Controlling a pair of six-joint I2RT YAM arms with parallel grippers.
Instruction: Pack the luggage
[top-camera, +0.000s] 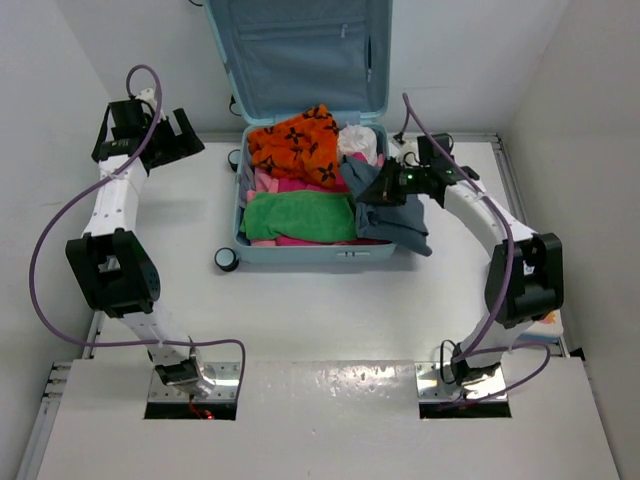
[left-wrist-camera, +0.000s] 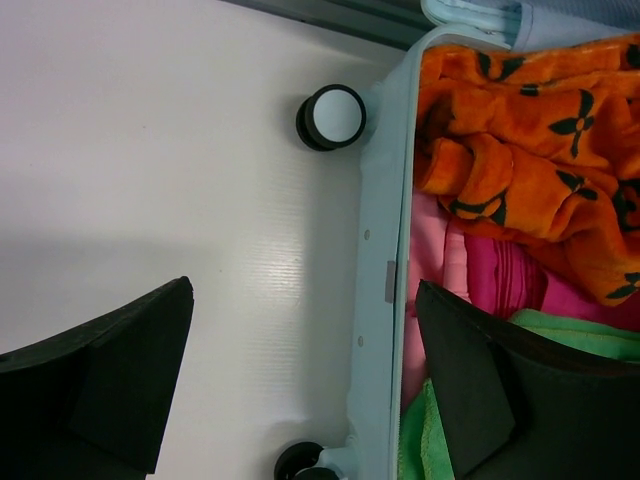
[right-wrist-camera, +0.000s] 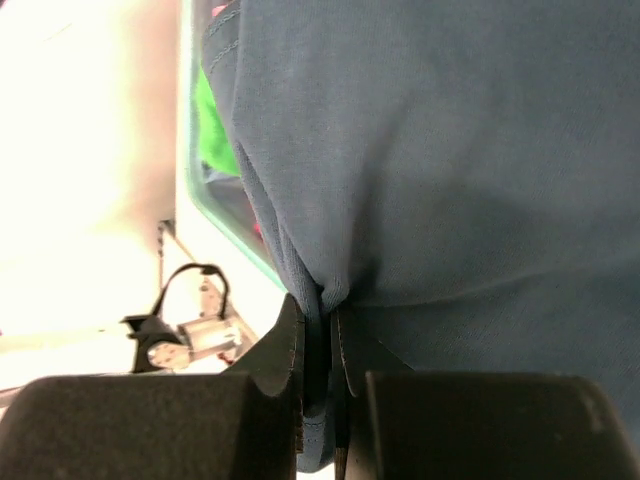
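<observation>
Top external — luggage (top-camera: 300, 252) crosswise, wheels (top-camera: 226, 259) left; right gripper (right-wrist-camera: 317, 335) pinches cloth (right-wrist-camera: 450, 150), left gripper (left-wrist-camera: 303, 300) wide.

I read the luggage (top-camera: 312, 253) shell as pale aqua, its lining (top-camera: 300, 50) a duller blue-grey; the blanket (top-camera: 296, 143) is bright orange with black flower shapes; the towel (top-camera: 298, 214) is plain green; the folded cloth (top-camera: 268, 183) is pink; the garment (top-camera: 402, 222) is slate blue; the wheel (left-wrist-camera: 332, 117) is black, white-faced.

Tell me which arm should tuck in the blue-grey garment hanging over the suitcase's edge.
Right: the right pincer is shut on the garment at the luggage's right rim; the left pincer hangs open beyond the opposite side, empty.
</observation>
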